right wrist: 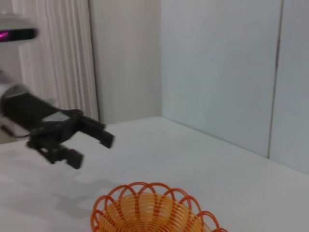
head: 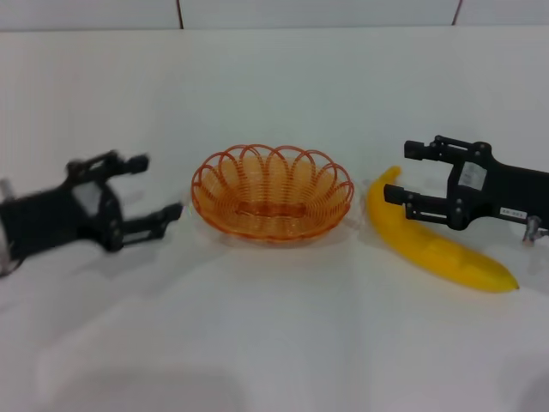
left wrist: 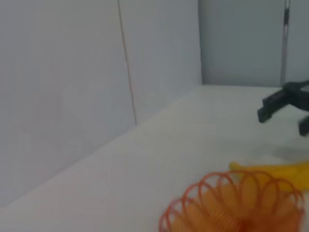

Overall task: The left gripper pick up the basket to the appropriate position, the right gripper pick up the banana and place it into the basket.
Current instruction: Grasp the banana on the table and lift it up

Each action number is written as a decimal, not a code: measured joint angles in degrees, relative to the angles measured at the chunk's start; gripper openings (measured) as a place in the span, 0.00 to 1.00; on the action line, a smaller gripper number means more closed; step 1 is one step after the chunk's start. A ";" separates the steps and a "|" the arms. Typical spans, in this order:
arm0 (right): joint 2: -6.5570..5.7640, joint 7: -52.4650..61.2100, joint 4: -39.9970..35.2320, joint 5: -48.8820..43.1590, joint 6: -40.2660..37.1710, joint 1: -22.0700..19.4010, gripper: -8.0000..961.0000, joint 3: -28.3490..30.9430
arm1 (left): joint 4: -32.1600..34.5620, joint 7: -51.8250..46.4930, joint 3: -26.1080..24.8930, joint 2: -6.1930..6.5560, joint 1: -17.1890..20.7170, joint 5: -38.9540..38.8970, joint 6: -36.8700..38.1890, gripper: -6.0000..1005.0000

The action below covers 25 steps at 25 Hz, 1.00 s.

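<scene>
Orange wire basket (head: 272, 196) sits mid-table untouched, yellow plastic banana (head: 433, 243) just right of it; left gripper (head: 161, 188) and right gripper (head: 403, 172) both spread, so a thin-rim grab risks slipping or tipping it.

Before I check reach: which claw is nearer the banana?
Right. The right claw hovers open at the banana; the left claw is beyond the basket.

One basket (head: 272, 194); one banana (head: 437, 245); two claws: left claw (head: 154, 189), right claw (head: 405, 172).
</scene>
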 joint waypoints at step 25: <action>-1.07 12.99 -0.35 -16.54 5.10 1.24 0.79 -0.79 | -15.82 18.96 -0.51 0.33 3.02 -8.93 4.12 0.83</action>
